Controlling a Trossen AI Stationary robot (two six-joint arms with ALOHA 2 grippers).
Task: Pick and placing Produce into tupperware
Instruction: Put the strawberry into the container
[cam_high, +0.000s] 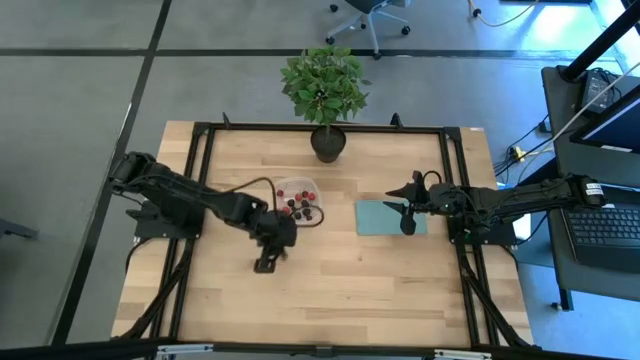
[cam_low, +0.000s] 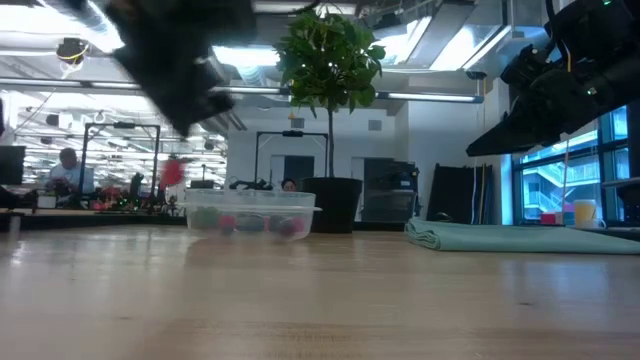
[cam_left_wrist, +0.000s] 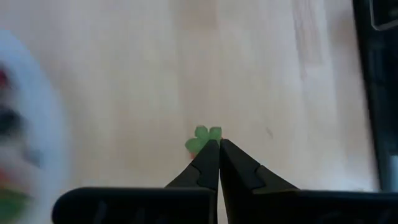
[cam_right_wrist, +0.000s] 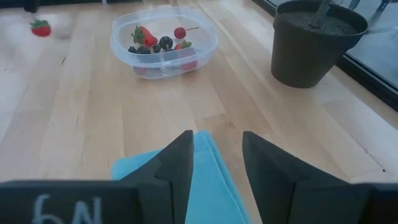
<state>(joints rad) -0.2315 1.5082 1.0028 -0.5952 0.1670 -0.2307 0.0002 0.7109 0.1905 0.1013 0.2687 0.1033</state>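
The clear tupperware (cam_high: 298, 200) stands on the table in front of the plant pot and holds several red and dark berries (cam_right_wrist: 155, 42). It also shows in the low view (cam_low: 250, 212). My left gripper (cam_high: 265, 263) is just to the near side of it, shut on a small strawberry (cam_right_wrist: 40, 28) with a green leaf cap. My right gripper (cam_high: 405, 218) hovers open and empty over the flat teal sheet (cam_high: 390, 217); its fingers (cam_right_wrist: 180, 163) stand apart above the sheet. My left gripper pinches the strawberry's green leaf cap (cam_left_wrist: 208, 133) between its two fingertips. The red body is almost wholly hidden under the fingers. In the low view the arm (cam_low: 170, 60) is well above the table, so the berry is lifted clear.
A leafy potted plant (cam_high: 325, 90) stands at the table's far edge behind the tupperware; its pot (cam_right_wrist: 314, 43) is close to the container. A black frame (cam_high: 200, 180) runs around the work area. Bare wood lies toward the near edge (cam_high: 350, 290).
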